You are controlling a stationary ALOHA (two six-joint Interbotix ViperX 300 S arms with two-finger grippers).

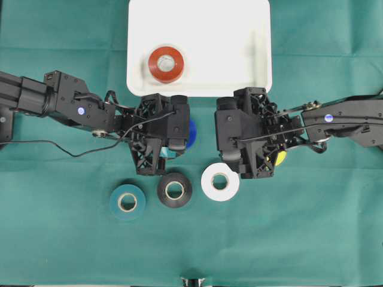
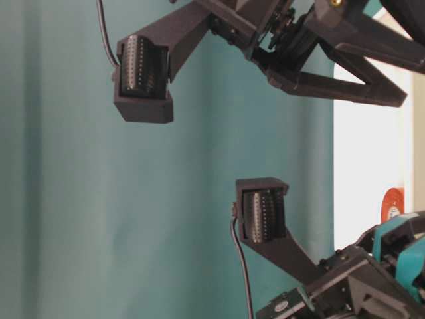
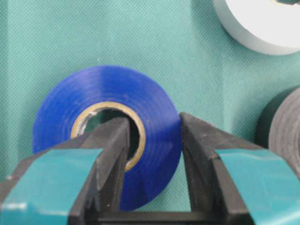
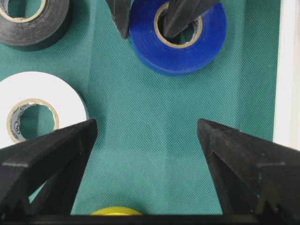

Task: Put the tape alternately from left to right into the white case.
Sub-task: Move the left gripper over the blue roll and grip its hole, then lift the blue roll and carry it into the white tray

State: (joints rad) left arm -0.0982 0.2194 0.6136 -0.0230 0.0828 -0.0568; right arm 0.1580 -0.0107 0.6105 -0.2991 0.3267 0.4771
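Left claw clenched on blue roll's wall, one finger through the core; I lift straight, then carry to white case. Right claw released, empty.

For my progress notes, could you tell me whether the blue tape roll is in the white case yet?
Not yet: the blue tape roll lies flat on the green cloth, outside the white case, gripped by the left end effector.

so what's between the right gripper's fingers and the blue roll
Only bare green cloth, as the right wrist view shows: the right gripper is open over it, short of the blue roll, which the left gripper pinches.
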